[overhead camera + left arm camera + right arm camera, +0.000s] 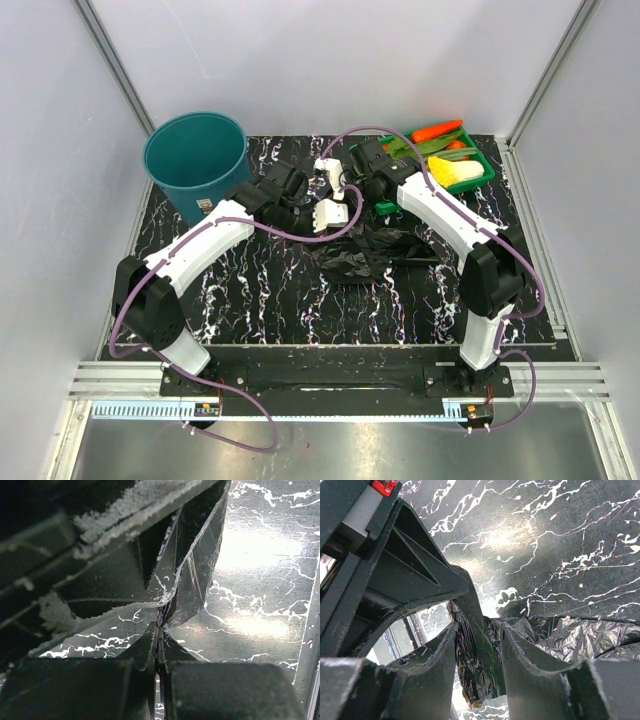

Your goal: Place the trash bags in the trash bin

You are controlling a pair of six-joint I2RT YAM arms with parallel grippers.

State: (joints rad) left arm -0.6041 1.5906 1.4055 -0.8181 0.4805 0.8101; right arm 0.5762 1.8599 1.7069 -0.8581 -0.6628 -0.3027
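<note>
Black film: the trash bags lie crumpled near the middle of the bench, in front of the right arm. None of them is in the bin.
Teal bucket: the trash bin stands upright at the far left corner, mouth open and well apart from the heap.
Left claw: the left claw is clenched on a thin fold of the film, which fans away taut from the pinch.
Right claw: the right claw is part open, with film showing beyond and between its fingers. By the look of it, it is not grasping yet.
Risk, tearing: if both claws take hold of the same thin plastic, moving them apart could stretch or rip it.
Risk, slipping: the film is glossy and the left pinch takes only an edge, which could slide out on the way to the bin.
Risk, trailing: the loose part is floppy, so it may drag over the bench, catch on the rim or hang outside.
Risk, tipping: the bin looks light – a snagged bag or a nudging arm could knock it over.
</note>
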